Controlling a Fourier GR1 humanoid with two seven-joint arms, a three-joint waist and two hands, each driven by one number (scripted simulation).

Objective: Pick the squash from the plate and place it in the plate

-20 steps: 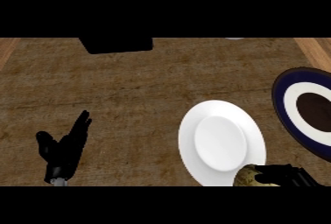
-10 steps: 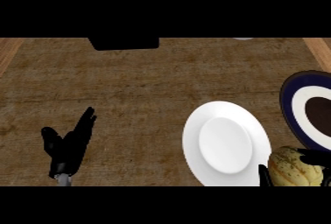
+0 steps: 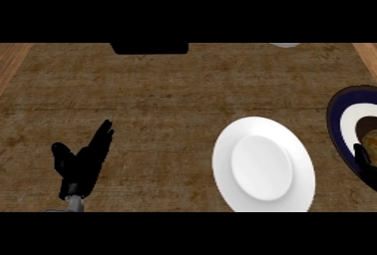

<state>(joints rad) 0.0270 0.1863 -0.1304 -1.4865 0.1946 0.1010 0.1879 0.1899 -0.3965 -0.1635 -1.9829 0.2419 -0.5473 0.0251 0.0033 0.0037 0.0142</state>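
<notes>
On the desk (image 3: 169, 94): brown woven top, paler wood strips at 10 and 2 o'clock corners.
Left robot hand (image 3: 80, 159): at 8 o'clock, released, fingers straight and pointing to 12, thumb out to the left, grasping nothing, resting near the lower edge, grey forearm stub just below it.
Right robot hand (image 3: 362, 155): only a black sliver at the 4 o'clock edge, lying over the blue plate's inner part; cannot tell if clenched or released.
White plate (image 3: 264, 164): at 5 o'clock, flat on the desk, nothing on it, well apart from the left robot hand.
Blue plate (image 3: 340, 107): at 3 o'clock, cut by the right edge, dark rim, white ring inside, just beside the white plate, narrow strip of desk between them.
Squash: cannot tell for sure; a dull brown patch sits inside the blue plate's white ring at the right edge, just above the right robot hand, may be squash or the plate's centre.
Black block (image 3: 149, 48): at 12 o'clock edge, cut off by the top.
Pale thing (image 3: 284, 45): at 1 o'clock edge, mostly cut off, too little showing to name.
</notes>
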